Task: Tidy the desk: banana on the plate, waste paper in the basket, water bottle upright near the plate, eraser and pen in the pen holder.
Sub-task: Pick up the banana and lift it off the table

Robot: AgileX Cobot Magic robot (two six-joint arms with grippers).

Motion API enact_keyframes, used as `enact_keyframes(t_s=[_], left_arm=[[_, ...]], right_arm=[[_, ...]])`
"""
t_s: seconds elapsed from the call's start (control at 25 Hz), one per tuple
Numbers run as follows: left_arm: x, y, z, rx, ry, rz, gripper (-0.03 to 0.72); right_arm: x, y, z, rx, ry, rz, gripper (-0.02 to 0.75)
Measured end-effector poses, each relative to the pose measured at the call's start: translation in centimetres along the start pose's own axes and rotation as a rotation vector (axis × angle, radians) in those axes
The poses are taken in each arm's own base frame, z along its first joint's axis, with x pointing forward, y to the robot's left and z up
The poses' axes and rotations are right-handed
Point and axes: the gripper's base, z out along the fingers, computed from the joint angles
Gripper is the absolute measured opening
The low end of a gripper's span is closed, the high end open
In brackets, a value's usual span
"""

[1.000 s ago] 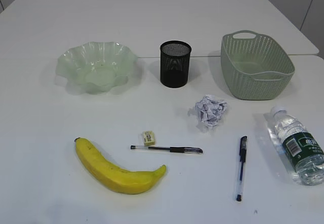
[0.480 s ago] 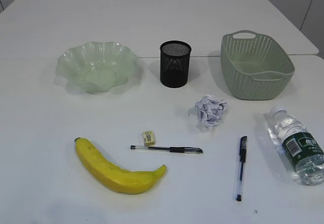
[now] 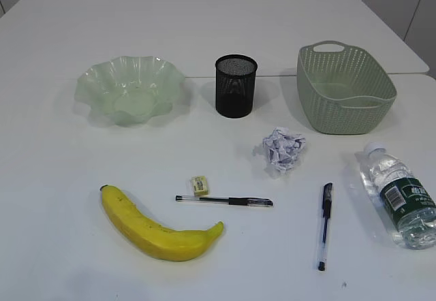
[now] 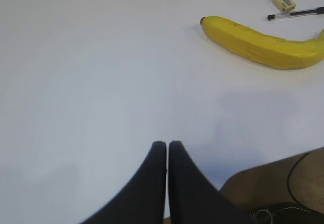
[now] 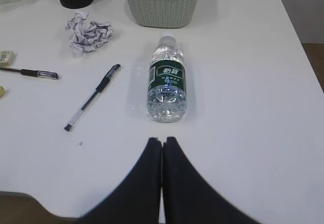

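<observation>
A yellow banana (image 3: 158, 229) lies at the front left, with a small eraser (image 3: 199, 184) and a black pen (image 3: 225, 200) just beyond it. A second pen (image 3: 325, 225) lies further right. Crumpled waste paper (image 3: 283, 148) sits mid-table. The water bottle (image 3: 400, 195) lies on its side at the right. At the back stand the pale green plate (image 3: 92, 86), the black mesh pen holder (image 3: 236, 86) and the green basket (image 3: 308, 76). My left gripper (image 4: 167, 144) is shut and empty near the table's front edge, the banana (image 4: 263, 46) far ahead. My right gripper (image 5: 162, 140) is shut and empty, just short of the bottle (image 5: 167, 79).
The white table's front edge (image 5: 30, 196) runs close below both grippers. A seam between two tabletops (image 3: 402, 75) crosses behind the basket. A brown floor and a cable (image 4: 296, 178) show beyond the table edge in the left wrist view.
</observation>
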Motion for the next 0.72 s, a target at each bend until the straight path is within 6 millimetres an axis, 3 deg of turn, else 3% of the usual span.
enact_keyframes(t_s=[0.44, 0.72], left_arm=[[-0.02, -0.13, -0.01, 0.018, -0.003, -0.002, -0.025], [-0.74, -0.10, -0.95, 0.003, -0.040, 0.009, 0.017]], right_arm=[[0.00, -0.05, 0.00, 0.005, 0.000, 0.004, -0.006], [-0.76, -0.35, -0.64, 0.033, -0.001, 0.006, 0.204]])
